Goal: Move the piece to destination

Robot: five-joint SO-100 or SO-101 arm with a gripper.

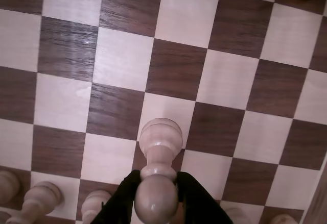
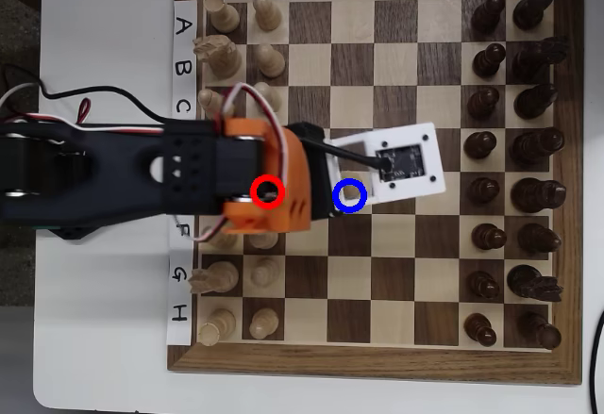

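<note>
In the overhead view, going left to right: the arm (image 2: 104, 180) reaches in over the pale side of the chessboard (image 2: 368, 362), a red ring (image 2: 268, 190) is drawn over its orange wrist, and just right of that a blue ring (image 2: 350, 194) marks the destination, a light square in column 4. Further right stand the dark pieces (image 2: 514, 140) in columns 7 and 8.

In the wrist view the end effector (image 1: 156, 183) is pinched narrow on the piece (image 1: 158, 165), its 2 black fingers (image 1: 122, 196) clamped at the neck just under the round head. The pawn's base appears to hang over a light square.

I judge the grasp done and the carry well along: the piece seems to be at or just beside the ringed square, though the arm hides it from above. Lowering, letting go and pulling back remain.

The piece is pale, smooth turned wood, with a ball head, a narrow collar and a flared round base.
</note>
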